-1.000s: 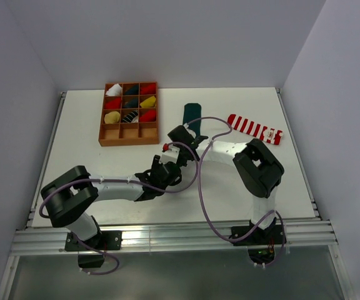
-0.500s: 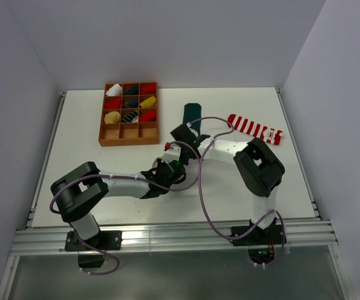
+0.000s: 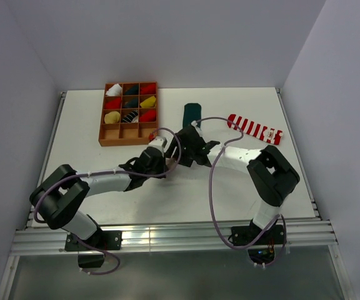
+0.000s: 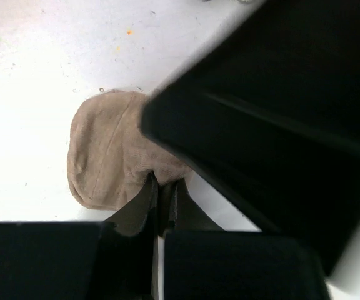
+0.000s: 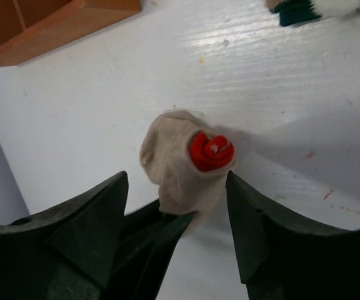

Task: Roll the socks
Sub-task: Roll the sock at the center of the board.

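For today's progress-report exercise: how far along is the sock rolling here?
Done: the beige sock with a red core is rolled into a bundle. In hand: the left gripper pinches it; the right gripper stands open around it. Left: the dark green sock and red-and-white striped sock lie flat.

The beige sock (image 5: 180,169) is matt, finely ribbed knit cloth (red core likewise). Around it the white tabletop (image 5: 280,94) shows a faint sheen with scuffs; beyond it the tray (image 5: 61,25) looks like smooth, matt brown wood.
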Available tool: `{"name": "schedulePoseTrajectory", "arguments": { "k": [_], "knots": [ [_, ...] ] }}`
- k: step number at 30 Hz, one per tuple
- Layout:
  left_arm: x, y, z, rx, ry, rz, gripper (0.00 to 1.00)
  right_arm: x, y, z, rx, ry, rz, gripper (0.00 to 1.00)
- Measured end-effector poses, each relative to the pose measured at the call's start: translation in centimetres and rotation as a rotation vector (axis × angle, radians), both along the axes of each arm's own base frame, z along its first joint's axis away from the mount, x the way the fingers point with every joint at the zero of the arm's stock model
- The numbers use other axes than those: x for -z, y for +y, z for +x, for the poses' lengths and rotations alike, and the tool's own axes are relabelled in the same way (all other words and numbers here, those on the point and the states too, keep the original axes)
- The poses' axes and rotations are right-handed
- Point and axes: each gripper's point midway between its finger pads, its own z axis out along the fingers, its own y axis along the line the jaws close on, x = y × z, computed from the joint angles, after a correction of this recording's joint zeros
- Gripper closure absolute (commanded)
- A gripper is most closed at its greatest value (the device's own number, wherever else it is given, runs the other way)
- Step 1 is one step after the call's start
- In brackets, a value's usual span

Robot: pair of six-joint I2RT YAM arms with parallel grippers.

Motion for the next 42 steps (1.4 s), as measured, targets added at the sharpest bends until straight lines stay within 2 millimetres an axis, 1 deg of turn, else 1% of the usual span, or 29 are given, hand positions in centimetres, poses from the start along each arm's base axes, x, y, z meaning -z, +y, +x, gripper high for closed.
{"name": "schedulePoseTrajectory", "arguments": {
  "k": [3,6,14,20,22,25,32,33,35,37,40,41,42],
  "knots": [
    [0.0,0.4,0.4,-0.002,0.071,-0.110,0.99,-0.8,0.3,-0.4,-0.009,-0.019,0.029,0.27],
    [0.0,0.7,0.5,-0.006,0.137,-0.206,0.99,-1.0,0.6,-0.5,-0.012,-0.034,0.054,0.27],
    [0.3,1.6,1.2,-0.034,0.313,-0.437,0.99,0.4,0.2,-1.3,0.000,-0.019,0.065,0.27],
    [0.4,1.8,1.3,-0.038,0.388,-0.528,0.99,0.8,0.5,-0.9,0.002,-0.026,0.075,0.28],
    [0.5,1.7,1.3,-0.037,0.401,-0.547,0.99,1.4,0.5,-0.9,0.002,-0.021,0.070,0.29],
    [0.5,1.8,1.3,-0.039,0.420,-0.577,0.99,2.9,0.5,-1.0,0.002,0.005,0.049,0.30],
    [0.6,2.0,1.3,-0.050,0.452,-0.645,0.99,3.1,1.2,-0.3,0.004,-0.001,0.064,0.35],
    [0.6,2.0,1.3,-0.047,0.455,-0.653,0.99,3.1,1.4,-0.2,0.004,-0.004,0.067,0.38],
    [0.7,1.9,1.2,-0.044,0.465,-0.670,0.99,3.3,1.5,0.0,0.005,-0.005,0.068,0.41],
    [0.6,1.9,1.1,-0.044,0.469,-0.682,0.99,3.3,1.5,0.1,0.007,-0.007,0.067,0.45],
    [0.6,1.9,1.0,-0.042,0.472,-0.690,0.99,3.5,1.4,0.1,0.009,-0.006,0.060,0.54],
    [0.7,1.9,0.9,-0.043,0.474,-0.692,0.99,3.5,1.4,0.1,0.010,-0.006,0.058,0.58],
    [0.7,1.9,0.9,-0.044,0.476,-0.694,0.99,3.5,1.3,0.1,0.012,-0.006,0.056,0.68]
  ]
}}
